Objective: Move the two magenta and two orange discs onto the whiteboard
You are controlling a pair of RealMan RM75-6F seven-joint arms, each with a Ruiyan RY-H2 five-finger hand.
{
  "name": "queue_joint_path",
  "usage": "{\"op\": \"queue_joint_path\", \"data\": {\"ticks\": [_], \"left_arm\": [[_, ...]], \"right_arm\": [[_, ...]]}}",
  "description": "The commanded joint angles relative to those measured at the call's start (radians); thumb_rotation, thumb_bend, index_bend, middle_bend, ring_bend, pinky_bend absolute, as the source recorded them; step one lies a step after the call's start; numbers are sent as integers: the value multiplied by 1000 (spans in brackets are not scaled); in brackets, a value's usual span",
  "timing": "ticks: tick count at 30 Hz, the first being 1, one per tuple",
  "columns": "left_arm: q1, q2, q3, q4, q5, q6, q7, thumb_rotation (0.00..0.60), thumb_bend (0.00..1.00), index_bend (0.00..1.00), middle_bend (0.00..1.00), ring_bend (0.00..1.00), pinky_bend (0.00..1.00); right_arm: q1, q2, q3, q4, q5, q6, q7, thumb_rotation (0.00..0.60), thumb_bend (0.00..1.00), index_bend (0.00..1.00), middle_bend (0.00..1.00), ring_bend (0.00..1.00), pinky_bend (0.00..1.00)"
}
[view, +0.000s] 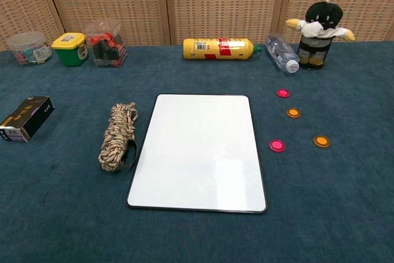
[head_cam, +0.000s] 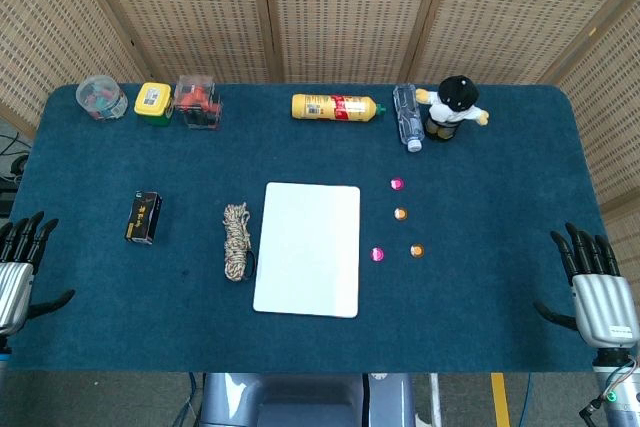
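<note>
While both robot hands hover over the near corners of the blue-covered table (head_cam: 480,347), the left hand (head_cam: 18,265) and the right hand (head_cam: 598,287) hold nothing, fingers apart and pointing toward the far side, well away from every object. At centre lies the whiteboard (view: 200,149), flat and bare, its long axis running from the near edge toward the back wall. All four discs sit on the cloth to its right, none touching it: one magenta disc (view: 283,93) farthest back, an orange disc (view: 293,113) just nearer, a second magenta disc (view: 277,146) closest to the board's right edge, and a second orange disc (view: 321,141) further right. Along the back edge, a yellow bottle (view: 218,48) and a clear plastic bottle (view: 282,53) lie on their sides beside a plush doll (view: 319,26) standing in a dark cup. At the far left, a round clear tub (view: 28,48) holds small coloured pieces, a yellow-lidded green pot (view: 69,49) stays closed, and a clear box (view: 107,44) contains red and black items. A coiled rope (view: 117,137) lies lengthwise just left of the board, with a small black carton (view: 24,118) further left.
</note>
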Motion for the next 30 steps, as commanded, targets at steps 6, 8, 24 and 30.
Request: {"op": "queue_joint_path", "data": {"ticks": [6, 8, 24, 30], "left_arm": [[2, 0, 2, 2, 4, 5, 1, 600, 0, 0, 0, 0, 0], [3, -2, 1, 4, 4, 7, -1, 600, 0, 0, 0, 0, 0], [-4, -9, -4, 4, 1, 1, 8, 600, 0, 0, 0, 0, 0], [-7, -6, 0, 2, 7, -2, 12, 600, 0, 0, 0, 0, 0]], "right_arm": [[9, -8, -4, 10, 2, -20, -5, 600, 0, 32, 0, 0, 0], [20, -12, -2, 14, 0, -35, 3, 600, 0, 32, 0, 0, 0], [419, -139, 141, 299, 18, -464, 270, 600, 84, 263, 0, 0, 0], [576, -265, 158, 504, 61, -657, 309, 600, 185, 289, 0, 0, 0]]}}
